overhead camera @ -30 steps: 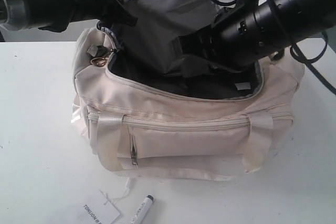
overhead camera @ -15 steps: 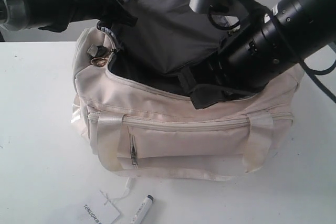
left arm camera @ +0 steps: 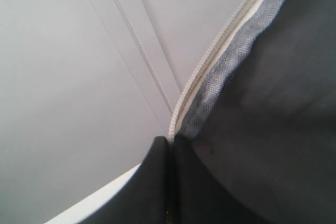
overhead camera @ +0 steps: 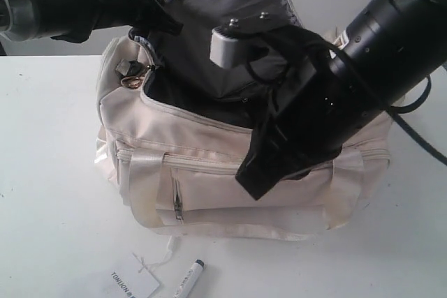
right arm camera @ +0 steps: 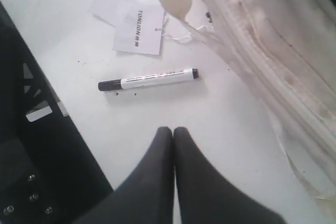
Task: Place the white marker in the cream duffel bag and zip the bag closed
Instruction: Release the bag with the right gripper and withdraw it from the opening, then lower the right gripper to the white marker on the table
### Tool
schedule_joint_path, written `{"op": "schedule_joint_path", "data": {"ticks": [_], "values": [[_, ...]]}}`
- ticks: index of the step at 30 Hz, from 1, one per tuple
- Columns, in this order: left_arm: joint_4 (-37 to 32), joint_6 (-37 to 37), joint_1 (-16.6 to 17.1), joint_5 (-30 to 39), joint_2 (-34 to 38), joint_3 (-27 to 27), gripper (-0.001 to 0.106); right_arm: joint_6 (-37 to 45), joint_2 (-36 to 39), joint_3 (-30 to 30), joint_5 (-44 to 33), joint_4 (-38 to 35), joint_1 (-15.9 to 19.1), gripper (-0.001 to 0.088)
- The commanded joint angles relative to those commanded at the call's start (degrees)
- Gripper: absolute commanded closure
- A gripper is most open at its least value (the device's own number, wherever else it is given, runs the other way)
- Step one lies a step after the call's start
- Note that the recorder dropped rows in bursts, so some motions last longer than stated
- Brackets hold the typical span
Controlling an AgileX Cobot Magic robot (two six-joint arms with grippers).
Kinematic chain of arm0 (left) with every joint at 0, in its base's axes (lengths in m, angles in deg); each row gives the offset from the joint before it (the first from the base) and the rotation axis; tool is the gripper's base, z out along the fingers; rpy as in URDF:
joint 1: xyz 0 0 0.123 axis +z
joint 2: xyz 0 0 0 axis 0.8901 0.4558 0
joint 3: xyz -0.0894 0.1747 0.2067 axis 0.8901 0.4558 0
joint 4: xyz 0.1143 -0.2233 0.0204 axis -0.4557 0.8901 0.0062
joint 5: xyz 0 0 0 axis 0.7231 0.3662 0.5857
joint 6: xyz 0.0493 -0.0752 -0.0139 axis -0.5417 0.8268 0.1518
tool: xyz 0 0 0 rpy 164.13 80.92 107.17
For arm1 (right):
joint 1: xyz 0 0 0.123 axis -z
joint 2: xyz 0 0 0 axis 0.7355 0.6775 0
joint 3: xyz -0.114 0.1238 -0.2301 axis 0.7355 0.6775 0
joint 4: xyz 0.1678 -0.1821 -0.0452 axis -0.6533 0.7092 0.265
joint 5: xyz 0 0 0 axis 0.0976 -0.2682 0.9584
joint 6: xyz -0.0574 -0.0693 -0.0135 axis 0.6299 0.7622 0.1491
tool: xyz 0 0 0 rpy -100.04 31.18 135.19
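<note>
The cream duffel bag (overhead camera: 230,172) stands mid-table with its top zipper undone and the dark lining showing. My left gripper (overhead camera: 167,24) is shut on the flap's zipper edge (left arm camera: 210,61) and holds the flap up. The fingertips (left arm camera: 163,148) pinch the fabric. The white marker (overhead camera: 188,278) lies flat on the table in front of the bag, dark cap away from it. My right gripper (overhead camera: 253,183) hangs over the bag's front face, shut and empty. In the right wrist view its tips (right arm camera: 172,130) hover above bare table, short of the marker (right arm camera: 149,80) and beside the bag's side (right arm camera: 262,61).
A white paper tag (overhead camera: 133,285) with black lettering lies left of the marker, tied to the bag by a thin string; it also shows beyond the marker (right arm camera: 139,29). The white table (overhead camera: 49,172) extends to both sides of the bag.
My right arm has come up out of the bag's opening and swung forward and down over its front face. The left arm and the raised flap have stayed still.
</note>
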Motion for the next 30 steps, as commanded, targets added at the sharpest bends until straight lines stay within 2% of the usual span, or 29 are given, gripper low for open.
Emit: {"op": "schedule_joint_path", "data": {"ticks": [11, 20, 26, 30], "values": [[0.00, 0.00, 0.00, 0.00, 0.00, 0.00, 0.105, 12.54, 3.51, 0.00, 0.52, 0.23, -6.14, 0.0868], [0.00, 0.00, 0.00, 0.00, 0.00, 0.00, 0.105, 35.89, 9.29, 0.00, 0.98, 0.01, -10.25, 0.0868], [0.00, 0.00, 0.00, 0.00, 0.00, 0.00, 0.105, 48.95, 14.56, 0.00, 3.07, 0.01, -10.51, 0.0868], [0.00, 0.00, 0.00, 0.00, 0.00, 0.00, 0.105, 53.68, 17.25, 0.00, 7.34, 0.01, -10.51, 0.0861]]}}
